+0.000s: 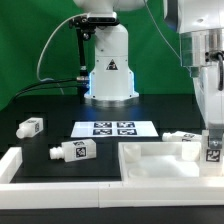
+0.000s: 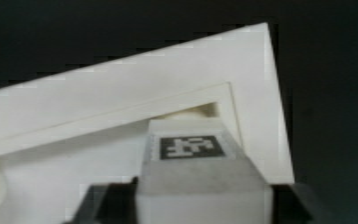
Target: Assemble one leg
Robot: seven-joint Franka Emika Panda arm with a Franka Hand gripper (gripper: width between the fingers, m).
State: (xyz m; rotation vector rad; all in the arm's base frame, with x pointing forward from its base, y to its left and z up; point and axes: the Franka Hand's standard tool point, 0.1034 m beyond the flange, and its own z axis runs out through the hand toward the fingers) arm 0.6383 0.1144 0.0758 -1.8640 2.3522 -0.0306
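My gripper (image 1: 211, 143) is opening around a white leg (image 1: 212, 153) with a black-and-white tag. The leg is upright over the corner of the white tray-like tabletop (image 1: 160, 160) at the exterior view's right. In the wrist view the leg (image 2: 194, 160) sits between the two dark fingers (image 2: 105, 203), with its tagged end over the tabletop's inner corner (image 2: 229, 95). I cannot tell whether the leg touches the tabletop. Three more legs lie on the table: one at the left (image 1: 32, 126), one near the front (image 1: 73, 151), and one behind the tabletop (image 1: 180, 137).
The marker board (image 1: 117, 128) lies in the middle of the dark table. The robot base (image 1: 108, 70) stands behind it. A white raised rail (image 1: 25, 165) runs along the front left.
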